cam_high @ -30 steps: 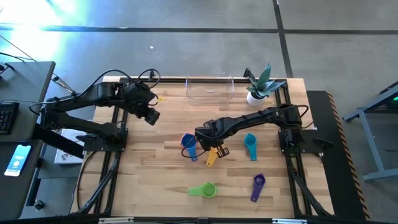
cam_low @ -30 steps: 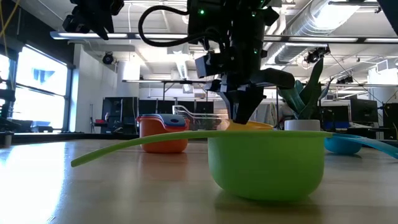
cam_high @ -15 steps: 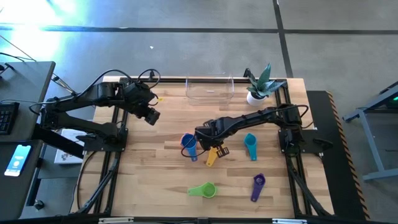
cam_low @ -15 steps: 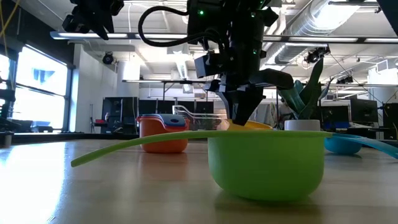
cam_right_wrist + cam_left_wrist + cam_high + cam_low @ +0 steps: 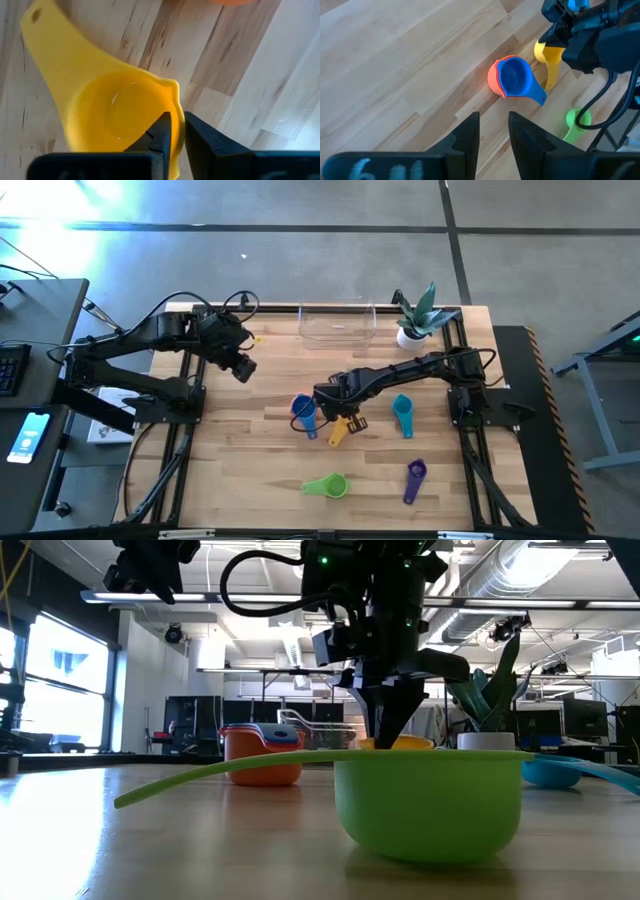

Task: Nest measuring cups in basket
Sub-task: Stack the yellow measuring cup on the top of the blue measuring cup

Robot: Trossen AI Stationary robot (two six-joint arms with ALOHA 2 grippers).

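Right pincer (image 5: 172, 132) nearly closed, starting to open around yellow cup's rim

A small blue plastic measuring cup (image 5: 303, 408) sits nested in an orange one (image 5: 492, 79) mid-table, with a yellow scoop-shaped cup (image 5: 342, 429) just beside them. A teal cup (image 5: 402, 411) lies to the right; a green cup (image 5: 330, 485) and a purple cup (image 5: 415, 475) lie nearer the front edge. The clear rectangular plastic basket (image 5: 337, 323) stands at the back edge.
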